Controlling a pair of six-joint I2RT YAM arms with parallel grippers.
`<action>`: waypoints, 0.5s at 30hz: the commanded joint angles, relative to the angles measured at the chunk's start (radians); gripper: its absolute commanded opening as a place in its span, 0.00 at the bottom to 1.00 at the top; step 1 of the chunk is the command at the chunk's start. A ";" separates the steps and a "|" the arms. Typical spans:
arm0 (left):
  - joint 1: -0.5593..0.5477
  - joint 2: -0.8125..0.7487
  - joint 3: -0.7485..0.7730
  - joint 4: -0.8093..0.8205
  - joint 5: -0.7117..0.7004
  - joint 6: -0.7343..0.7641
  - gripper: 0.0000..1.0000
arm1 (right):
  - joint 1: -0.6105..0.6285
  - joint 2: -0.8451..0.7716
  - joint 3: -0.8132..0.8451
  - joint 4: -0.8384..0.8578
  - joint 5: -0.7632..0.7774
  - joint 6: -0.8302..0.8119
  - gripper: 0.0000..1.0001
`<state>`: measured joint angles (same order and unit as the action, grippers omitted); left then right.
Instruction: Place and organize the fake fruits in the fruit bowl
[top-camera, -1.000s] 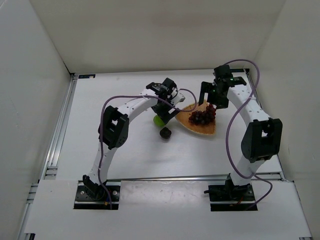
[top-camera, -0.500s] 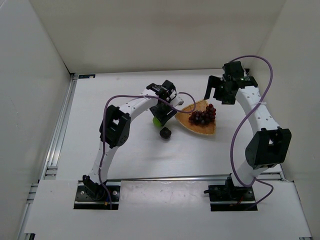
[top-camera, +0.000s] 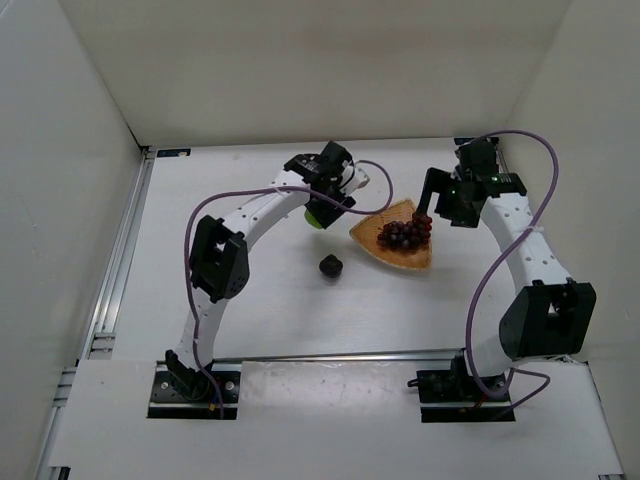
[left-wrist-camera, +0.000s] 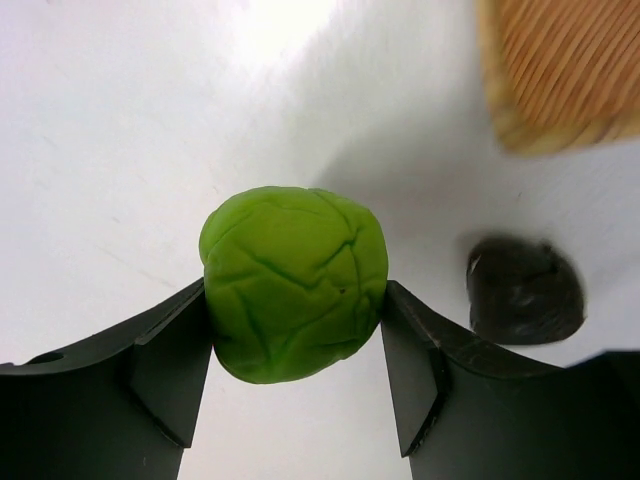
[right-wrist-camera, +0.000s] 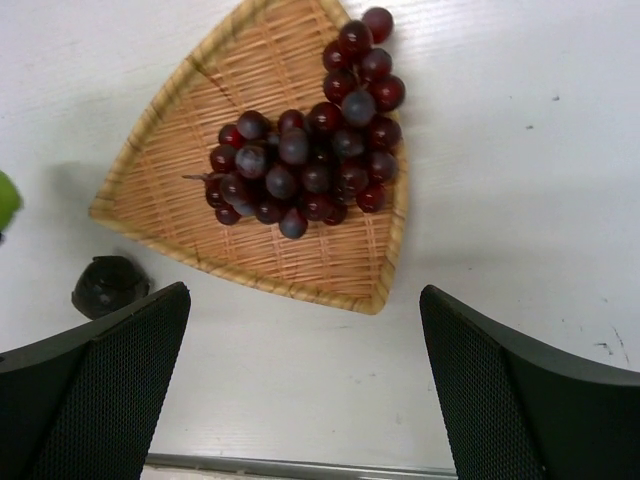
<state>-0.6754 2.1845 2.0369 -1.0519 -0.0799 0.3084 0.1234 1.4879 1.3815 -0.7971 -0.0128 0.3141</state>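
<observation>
My left gripper (left-wrist-camera: 295, 350) is shut on the bright green round fruit (left-wrist-camera: 293, 283), held above the table just left of the fruit bowl (top-camera: 374, 232); the same green fruit (top-camera: 317, 215) shows under the left wrist from above. The dark red-purple grape bunch (right-wrist-camera: 306, 160) lies in the woven wicker bowl (right-wrist-camera: 190, 150), its top grapes hanging over the rim. The dark purple-black round fruit (top-camera: 331, 266) sits on the table to the left of the bowl and shows as well in both wrist views (left-wrist-camera: 524, 290) (right-wrist-camera: 109, 285). My right gripper (right-wrist-camera: 300, 380) stands open above the bowl's right side, empty.
White walls enclose the table on three sides. A metal rail (top-camera: 120, 250) runs along the left edge. Purple cables (top-camera: 500, 260) loop from both arms.
The left gripper has closed on the green fruit and lifted it up and back from the table. The right arm has shifted slightly to the right, still near the grapes.
</observation>
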 joint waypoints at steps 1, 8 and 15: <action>-0.056 -0.080 0.089 0.171 -0.014 -0.008 0.36 | -0.036 -0.049 -0.036 0.029 -0.023 0.013 0.99; -0.160 0.079 0.258 0.228 0.106 0.015 0.44 | -0.088 -0.110 -0.071 0.029 -0.001 0.033 0.99; -0.161 0.139 0.258 0.248 0.144 -0.011 0.47 | -0.113 -0.163 -0.062 0.029 0.010 0.056 0.99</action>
<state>-0.8600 2.3146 2.2971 -0.8211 0.0345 0.3084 0.0139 1.3621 1.3087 -0.7845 -0.0181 0.3607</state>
